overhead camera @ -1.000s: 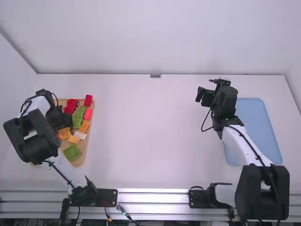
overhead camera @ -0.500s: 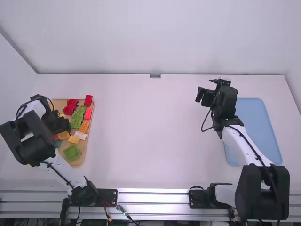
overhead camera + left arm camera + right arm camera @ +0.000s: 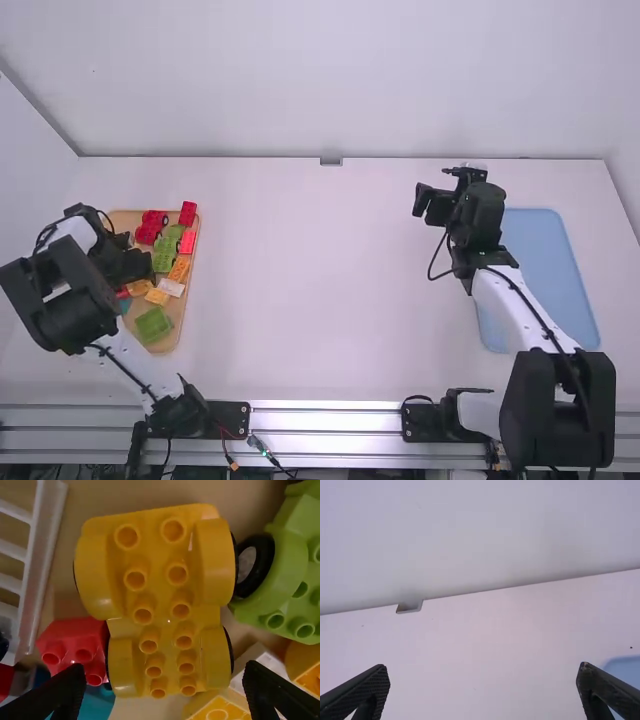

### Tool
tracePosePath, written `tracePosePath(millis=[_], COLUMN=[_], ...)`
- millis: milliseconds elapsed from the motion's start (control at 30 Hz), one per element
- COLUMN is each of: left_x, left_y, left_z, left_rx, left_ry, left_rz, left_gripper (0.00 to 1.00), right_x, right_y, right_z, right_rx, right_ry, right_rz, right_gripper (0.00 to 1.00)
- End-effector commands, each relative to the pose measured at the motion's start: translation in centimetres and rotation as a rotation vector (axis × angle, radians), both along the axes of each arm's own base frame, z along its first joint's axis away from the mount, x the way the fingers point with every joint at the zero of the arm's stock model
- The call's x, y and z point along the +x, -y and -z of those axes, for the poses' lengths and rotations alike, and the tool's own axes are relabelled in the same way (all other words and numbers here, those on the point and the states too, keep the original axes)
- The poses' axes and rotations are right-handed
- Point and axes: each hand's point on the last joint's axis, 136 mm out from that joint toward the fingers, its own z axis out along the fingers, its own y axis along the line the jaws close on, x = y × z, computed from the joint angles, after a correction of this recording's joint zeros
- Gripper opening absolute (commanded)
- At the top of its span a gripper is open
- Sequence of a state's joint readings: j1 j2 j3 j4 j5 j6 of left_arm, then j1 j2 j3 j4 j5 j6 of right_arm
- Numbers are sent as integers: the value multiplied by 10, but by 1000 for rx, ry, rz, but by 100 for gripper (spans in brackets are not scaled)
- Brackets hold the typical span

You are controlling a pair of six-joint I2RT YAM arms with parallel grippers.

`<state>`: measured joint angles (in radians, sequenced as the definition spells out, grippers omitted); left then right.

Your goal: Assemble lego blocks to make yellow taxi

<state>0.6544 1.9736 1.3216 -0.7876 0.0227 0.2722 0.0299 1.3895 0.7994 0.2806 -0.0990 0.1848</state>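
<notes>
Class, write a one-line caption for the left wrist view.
Open gripper over a yellow toy car chassis, beside a red block.

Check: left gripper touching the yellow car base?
Apart. In the left wrist view, the left gripper is open, with gaps either side of the yellow car base.

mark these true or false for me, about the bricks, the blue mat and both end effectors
1. The left end effector is over the board of bricks. True.
2. The right end effector grips a red brick. False: it is open and holds nothing; that brick lies beside the yellow wheeled piece.
3. The yellow wheeled piece has studs on top. True.
4. The blue mat is on the left arm's side. False: it is on the right arm's side.
</notes>
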Motion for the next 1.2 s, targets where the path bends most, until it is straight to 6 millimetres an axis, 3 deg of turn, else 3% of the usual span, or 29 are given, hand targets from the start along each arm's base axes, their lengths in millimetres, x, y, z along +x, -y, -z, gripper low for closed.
tracePosePath(millis=[0,300,433,933,1067,1167], left_x=[-4,2,7,14,16,14], left_y=[8,5,4,6,4,6], left_z=[0,-16,-19,-7,-5,-3], left_rx=[-20,-23,-18,-27,-19,-22], left_ry=[-1,-6,8,57,71,66], left_rz=[14,-169,-166,-163,-163,-163], left_gripper=[84,83,83,82,73,73], right_x=[7,7,7,7,7,7], right_y=[-3,-3,-3,-3,-3,-3], right_z=[-14,-14,-13,-12,-12,-12], right_rx=[5,5,5,5,5,5], right_ry=[30,28,27,20,20,20], right_rz=[-8,-8,-8,-8,-8,-8], right_gripper=[99,99,99,99,99,99])
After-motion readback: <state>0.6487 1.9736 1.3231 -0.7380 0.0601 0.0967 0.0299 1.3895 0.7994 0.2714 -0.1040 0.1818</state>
